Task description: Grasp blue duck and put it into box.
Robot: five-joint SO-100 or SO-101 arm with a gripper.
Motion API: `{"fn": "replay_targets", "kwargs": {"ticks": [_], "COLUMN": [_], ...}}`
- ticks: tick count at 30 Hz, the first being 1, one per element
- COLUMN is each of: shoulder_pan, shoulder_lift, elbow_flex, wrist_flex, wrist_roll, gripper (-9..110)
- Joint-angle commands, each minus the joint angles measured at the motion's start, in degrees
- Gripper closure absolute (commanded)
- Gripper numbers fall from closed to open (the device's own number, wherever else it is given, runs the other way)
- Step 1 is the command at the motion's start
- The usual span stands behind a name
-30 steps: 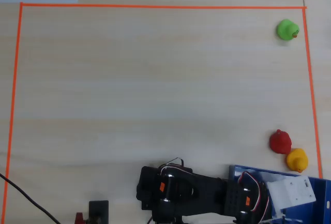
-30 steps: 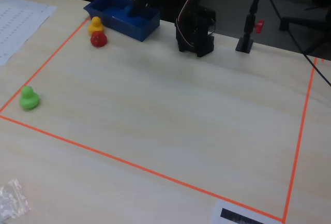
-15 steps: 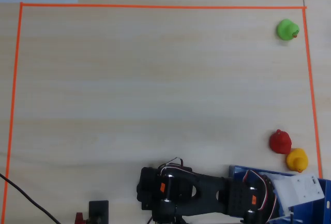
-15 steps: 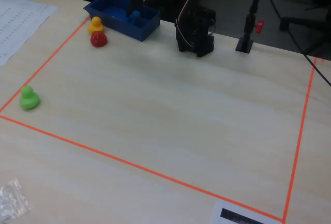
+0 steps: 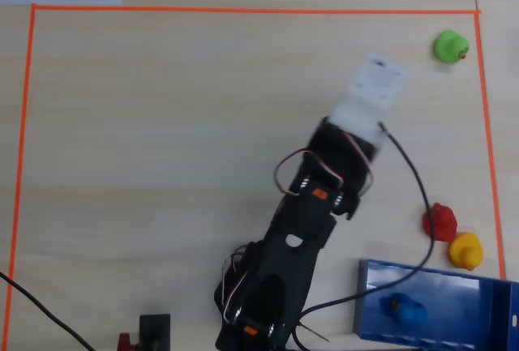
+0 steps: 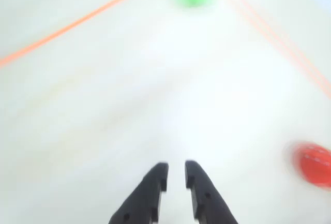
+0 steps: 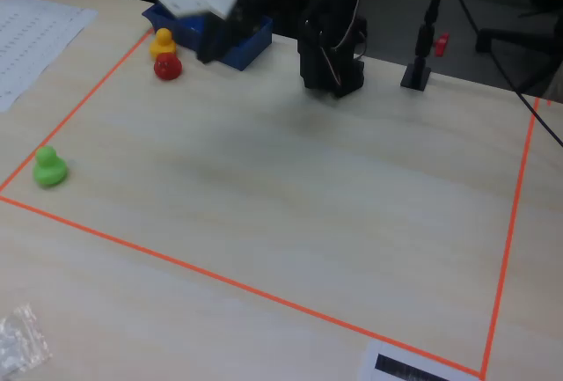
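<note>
The blue duck (image 5: 405,310) lies inside the blue box (image 5: 430,274) at the bottom right of the overhead view. In the fixed view the box (image 7: 251,47) stands at the back, partly behind the arm, and the duck is hidden. My gripper (image 6: 176,164) shows in the wrist view as two black fingers a narrow gap apart, with nothing between them, above bare table. In the overhead view the arm's white head (image 5: 375,87) hangs over the table, well away from the box and pointing toward the green duck (image 5: 450,46).
A red duck (image 5: 440,221) and a yellow duck (image 5: 466,250) stand just above the box. The green duck (image 7: 48,168) sits near the corner of the orange tape border (image 5: 243,10). A black stand (image 7: 420,64) is beside the arm base.
</note>
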Motion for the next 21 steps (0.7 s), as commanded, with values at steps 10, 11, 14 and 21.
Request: {"fn": "replay_targets", "kwargs": {"ticks": [10, 11, 14, 21], "shoulder_pan": [-30.2, -30.1, -29.4, -28.9], "shoulder_lift": [35.8, 38.1, 43.5, 49.6], "elbow_flex": [41.4, 43.2, 48.2, 53.7], "wrist_flex": [15.6, 16.4, 18.4, 20.0], "wrist_roll": [-2.1, -2.7, -4.0, -4.7], "gripper": [101, 101, 101, 101]}}
